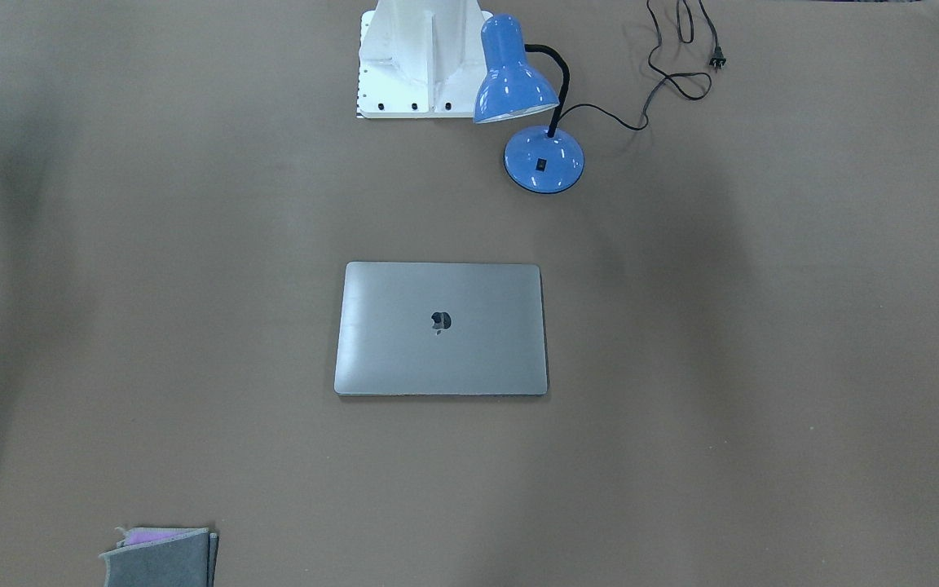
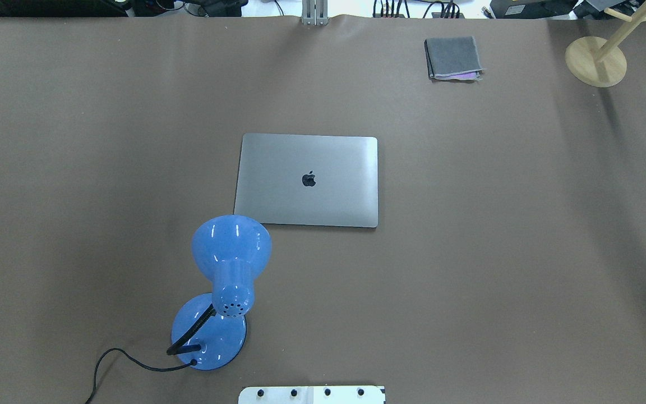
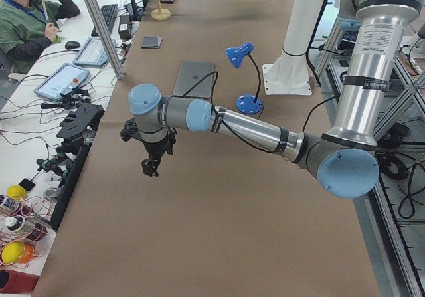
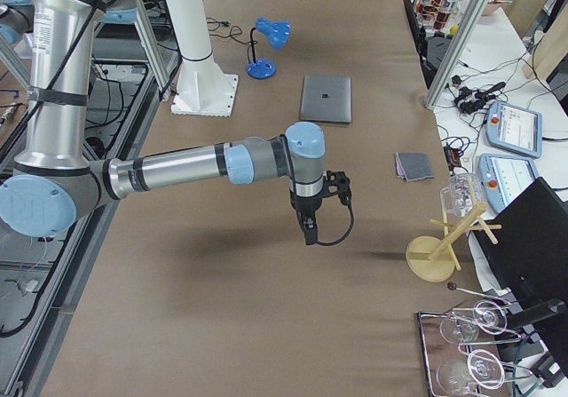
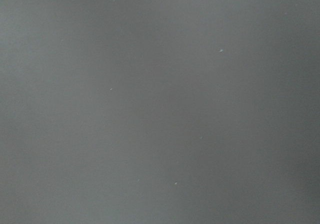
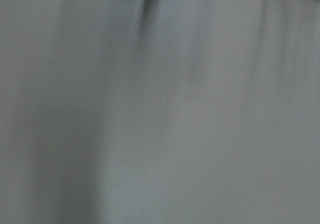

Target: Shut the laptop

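The laptop (image 1: 441, 328) lies flat in the middle of the table with its grey lid up and the dark apple logo facing up. It also shows in the overhead view (image 2: 307, 180) and both side views (image 3: 194, 78) (image 4: 326, 98). My left gripper (image 3: 151, 169) hangs over the table near its left end, far from the laptop; I cannot tell if it is open or shut. My right gripper (image 4: 309, 233) hangs over the table near its right end, also far away; I cannot tell its state. Both wrist views show only bare table cover.
A blue desk lamp (image 2: 227, 280) stands between the robot base (image 1: 416, 61) and the laptop, its shade near the laptop's corner and its black cord (image 2: 121, 359) trailing left. A grey felt pouch (image 2: 453, 58) and a wooden stand (image 2: 596, 59) sit at the far right.
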`<action>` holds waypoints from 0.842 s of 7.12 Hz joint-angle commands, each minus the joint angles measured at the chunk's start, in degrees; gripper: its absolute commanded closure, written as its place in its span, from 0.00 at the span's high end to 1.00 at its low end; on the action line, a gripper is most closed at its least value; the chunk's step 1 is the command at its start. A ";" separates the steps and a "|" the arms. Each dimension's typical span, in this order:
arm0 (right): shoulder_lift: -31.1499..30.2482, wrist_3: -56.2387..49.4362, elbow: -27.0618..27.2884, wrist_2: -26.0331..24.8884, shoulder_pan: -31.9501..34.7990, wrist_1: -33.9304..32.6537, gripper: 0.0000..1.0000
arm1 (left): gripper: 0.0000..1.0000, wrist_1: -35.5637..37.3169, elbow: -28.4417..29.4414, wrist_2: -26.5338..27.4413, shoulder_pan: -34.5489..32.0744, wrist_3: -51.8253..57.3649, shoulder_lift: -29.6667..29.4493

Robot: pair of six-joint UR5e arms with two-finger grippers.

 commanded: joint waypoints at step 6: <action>-3.47 -3.08 -3.62 1.43 3.99 -0.07 1.00 | 0.98 -1.23 -2.21 0.30 -4.78 2.56 9.28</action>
